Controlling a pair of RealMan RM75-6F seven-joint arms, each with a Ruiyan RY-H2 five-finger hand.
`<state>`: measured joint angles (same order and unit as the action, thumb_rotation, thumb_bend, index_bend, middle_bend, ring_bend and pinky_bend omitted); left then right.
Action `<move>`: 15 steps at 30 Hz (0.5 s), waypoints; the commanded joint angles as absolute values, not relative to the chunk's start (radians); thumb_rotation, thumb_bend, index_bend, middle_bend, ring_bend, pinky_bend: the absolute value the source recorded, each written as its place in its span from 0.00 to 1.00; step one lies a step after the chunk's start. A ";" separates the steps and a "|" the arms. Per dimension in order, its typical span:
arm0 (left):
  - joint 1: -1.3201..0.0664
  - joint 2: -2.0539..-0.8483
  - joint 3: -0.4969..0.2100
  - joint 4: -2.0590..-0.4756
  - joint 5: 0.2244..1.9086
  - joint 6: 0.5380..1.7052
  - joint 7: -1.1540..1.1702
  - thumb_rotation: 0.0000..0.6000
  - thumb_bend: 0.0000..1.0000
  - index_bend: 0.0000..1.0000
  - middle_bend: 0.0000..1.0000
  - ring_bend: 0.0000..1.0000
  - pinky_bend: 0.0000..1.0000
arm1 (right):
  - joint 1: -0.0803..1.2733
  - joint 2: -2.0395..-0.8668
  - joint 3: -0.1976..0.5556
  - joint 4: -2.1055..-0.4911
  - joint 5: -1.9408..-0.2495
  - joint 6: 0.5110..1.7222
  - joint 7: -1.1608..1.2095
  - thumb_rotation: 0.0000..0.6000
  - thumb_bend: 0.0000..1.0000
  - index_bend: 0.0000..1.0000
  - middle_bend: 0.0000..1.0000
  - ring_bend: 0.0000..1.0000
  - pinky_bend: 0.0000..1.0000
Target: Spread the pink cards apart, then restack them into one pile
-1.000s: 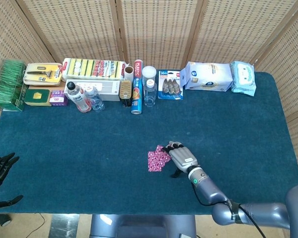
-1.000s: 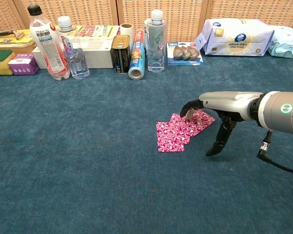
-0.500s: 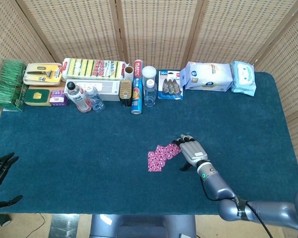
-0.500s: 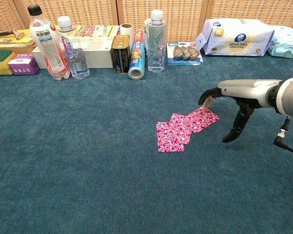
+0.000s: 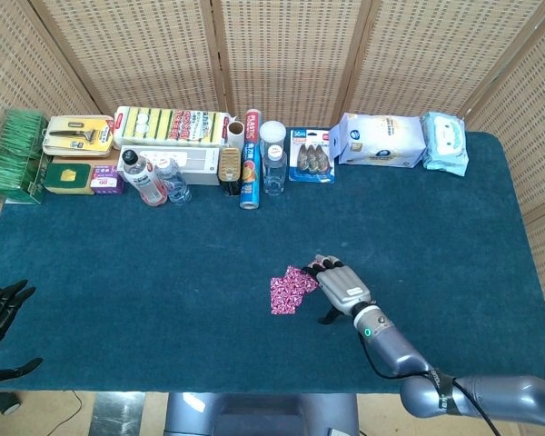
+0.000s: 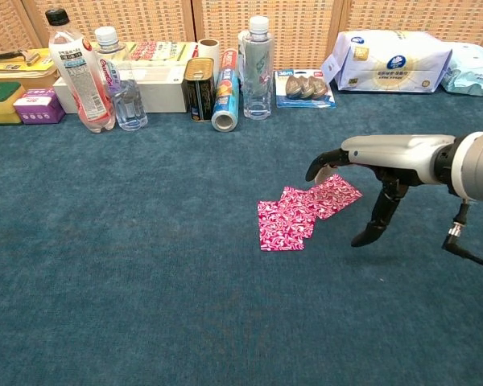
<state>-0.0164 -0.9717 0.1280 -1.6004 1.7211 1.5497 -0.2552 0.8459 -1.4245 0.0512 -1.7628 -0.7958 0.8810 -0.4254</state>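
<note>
**Chest view: pink cards fanned out, restacking not done yet**

Chest view is showing the pink cards (image 6: 302, 213) lying on the blue table cloth (image 6: 145, 281), a little right of the middle of the frame. They are fanned out in a slanted row, each one overlapping the next, so they are no longer one neat pile. I can make out about three, but I cannot tell the exact count.

The right hand (image 6: 362, 157) is hanging over the upper right end of the fan. Its fingers are stretched forward and slightly bent, with the thumb pointing down toward the cloth. It is holding nothing. The fingertips (image 6: 315, 169) are sitting just above the last card, and I cannot tell if they are touching it.

In the head view the same right hand (image 5: 343, 283) is covering the right side of the cards (image 5: 289, 289), low in the middle of the frame. The left hand (image 5: 2, 307) is resting at the lower left edge, well apart from the cards, with its fingers spread and holding nothing.

I am guessing the spreading part is mostly done, though the cards are overlapping. Pushing them back into one pile is what is left to do.
</note>
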 commanded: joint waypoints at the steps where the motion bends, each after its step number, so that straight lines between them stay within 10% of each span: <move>1: -0.016 -0.971 0.128 -1.598 1.721 1.551 -0.259 1.00 0.05 0.00 0.00 0.00 0.02 | 0.848 -1.439 0.048 -1.750 -0.788 0.876 -0.426 1.00 0.00 0.16 0.19 0.00 0.00; 15: -0.018 -0.971 0.125 -1.597 1.716 1.549 -0.262 1.00 0.05 0.00 0.00 0.00 0.02 | 0.832 -1.445 0.034 -1.683 -0.773 0.863 -0.403 1.00 0.00 0.17 0.19 0.00 0.00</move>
<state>-0.0175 -0.9702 0.1248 -1.5960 1.7162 1.5502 -0.2641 0.8339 -1.4473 0.0337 -1.6844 -0.7722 0.8635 -0.4053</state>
